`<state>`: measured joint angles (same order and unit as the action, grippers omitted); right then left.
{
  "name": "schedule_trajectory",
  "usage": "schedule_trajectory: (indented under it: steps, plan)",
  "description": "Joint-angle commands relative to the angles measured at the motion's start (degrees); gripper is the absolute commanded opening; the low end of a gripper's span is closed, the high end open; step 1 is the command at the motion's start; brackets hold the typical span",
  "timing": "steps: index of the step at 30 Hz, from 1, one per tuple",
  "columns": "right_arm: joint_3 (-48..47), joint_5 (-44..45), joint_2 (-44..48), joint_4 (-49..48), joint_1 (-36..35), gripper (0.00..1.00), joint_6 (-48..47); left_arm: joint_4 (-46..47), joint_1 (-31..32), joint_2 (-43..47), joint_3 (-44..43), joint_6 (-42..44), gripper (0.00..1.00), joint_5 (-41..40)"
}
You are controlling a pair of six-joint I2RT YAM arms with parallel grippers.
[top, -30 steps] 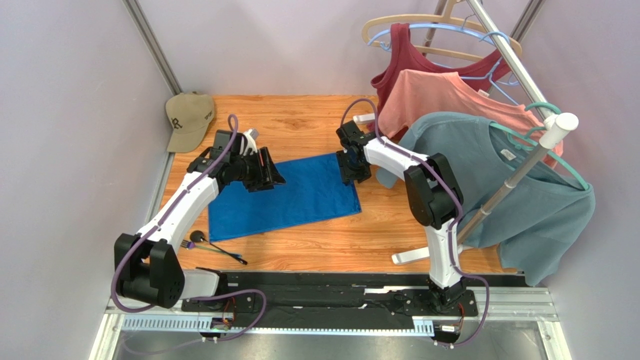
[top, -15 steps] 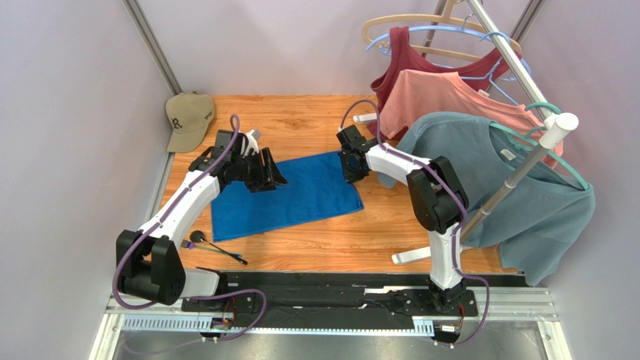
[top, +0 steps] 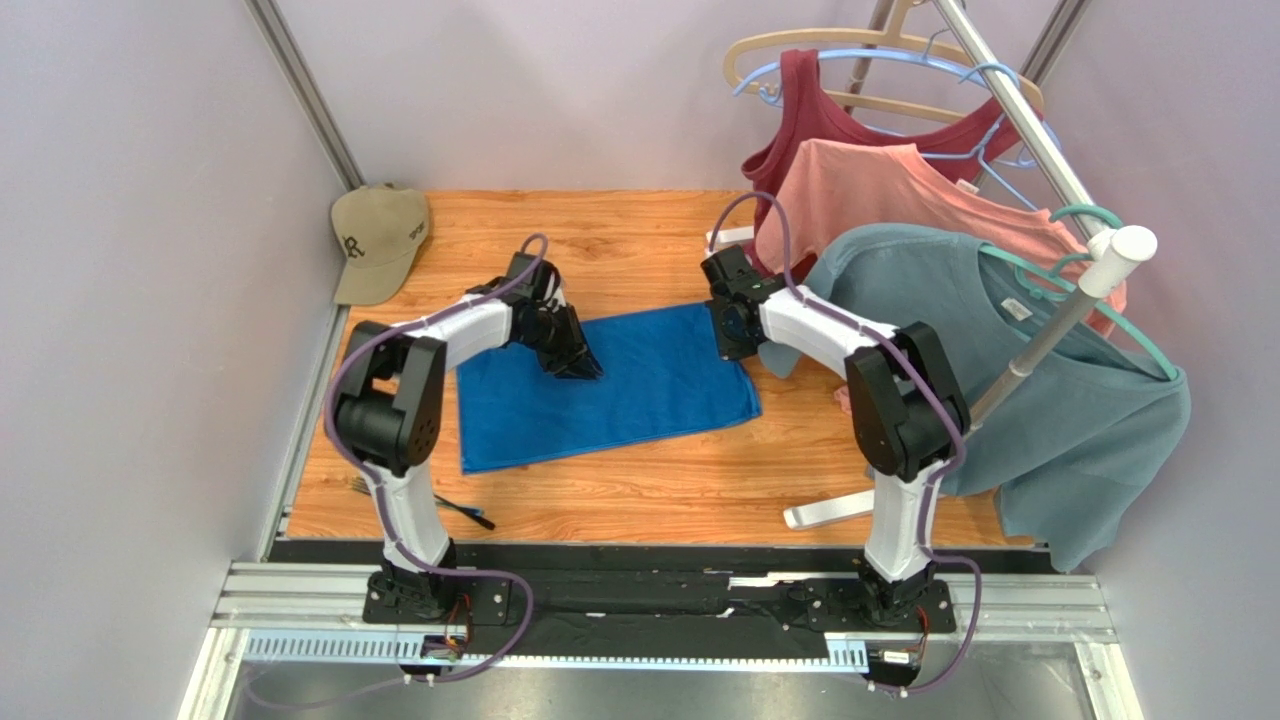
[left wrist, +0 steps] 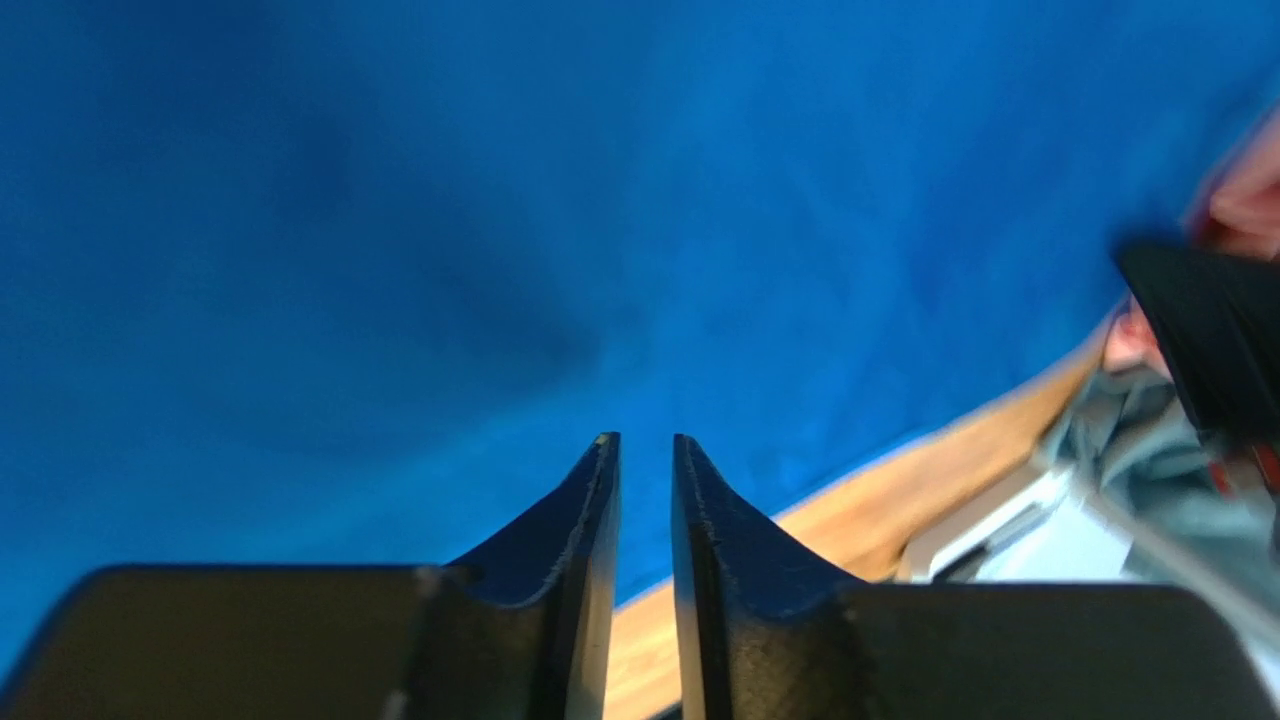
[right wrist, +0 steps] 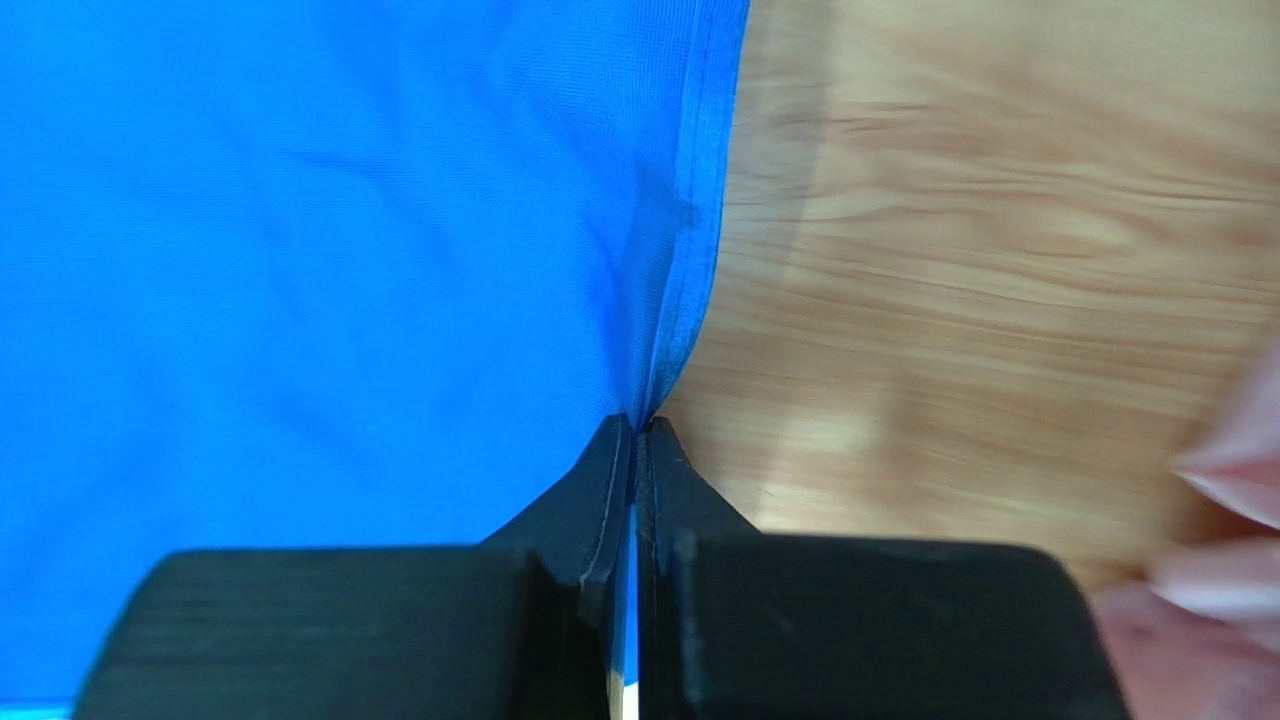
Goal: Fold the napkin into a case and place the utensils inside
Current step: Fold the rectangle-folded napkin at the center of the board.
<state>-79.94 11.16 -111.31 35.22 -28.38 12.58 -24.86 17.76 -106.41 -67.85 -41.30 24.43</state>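
Tightly pinching the hem of the napkin [right wrist: 301, 225] with the right gripper [right wrist: 633, 428], pressed fully together, at the cloth's 1 o'clock corner. Holding the left gripper [left wrist: 645, 443] over the middle of the napkin, nearly pressed together with a thin slit; cannot tell whether catching any cloth. Leaving the napkin lying flat and unfolded on the table [top: 631, 240]. Leaving the utensils [top: 463, 515] lying well apart at its 7 o'clock, partly hidden by the left arm [top: 394, 450].

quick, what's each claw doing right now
Left claw: nearly closed over the royal-blue shiny cloth napkin; grip cannot be told.
Right claw: closed on the napkin's hem.
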Motion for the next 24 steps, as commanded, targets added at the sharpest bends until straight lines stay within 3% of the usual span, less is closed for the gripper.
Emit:
schedule_trajectory:
  steps: [1,6,14,20,24]
  plan:
    - [0.49,2.20,8.20,-1.29,0.61,0.00,-2.12,1.57,1.93,-5.98,-9.30,-6.77,0.25,-3.68]
    - [1.02,0.98,12.86,-1.74,0.52,0.00,-2.21,0.78,5.35,-15.66,-16.41,-10.20,0.25,-2.54]
    - [-6.09,-11.06,14.72,-0.24,-1.76,0.00,0.77,5.96,9.04,-22.69,-20.91,-15.92,0.25,2.29]
    - [-7.43,-24.06,12.43,-3.05,-2.82,0.00,6.05,2.20,9.23,-19.21,-23.29,-11.02,0.25,1.95]
    - [-5.58,-26.80,13.22,-5.87,-2.73,0.00,8.16,2.45,6.86,-11.38,-15.93,-5.47,0.28,4.13]
